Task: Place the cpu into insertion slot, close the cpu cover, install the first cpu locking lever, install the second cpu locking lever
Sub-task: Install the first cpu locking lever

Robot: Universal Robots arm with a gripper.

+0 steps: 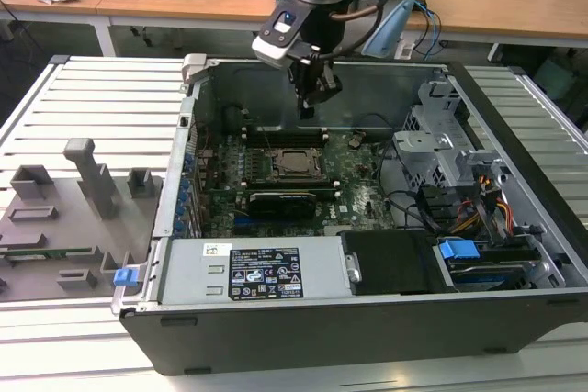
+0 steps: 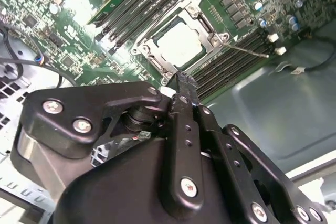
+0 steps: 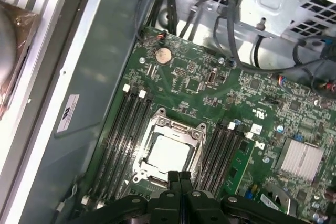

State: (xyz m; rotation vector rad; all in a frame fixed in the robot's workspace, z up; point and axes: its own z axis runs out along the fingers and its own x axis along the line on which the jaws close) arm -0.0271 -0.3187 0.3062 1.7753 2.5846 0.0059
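Hovering over the cpu [image 3: 168, 153] under its cpu cover [image 3: 177, 126], the tool [image 3: 179, 178] is pinched together, holding nothing; the thin lever [image 2: 251, 51] probably needs a slow, square push.

Exterior view overlooks case [image 1: 322, 341], both wrist views close above socket [image 2: 207, 22] [image 3: 176, 127].

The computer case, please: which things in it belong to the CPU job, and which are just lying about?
Job: cpu, cover, pincer.
Lying about: coin cell, heatsink, cables, power supply.

Dull silver-grey metal cpu [image 3: 168, 154], shiny metal cpu cover [image 3: 176, 128]
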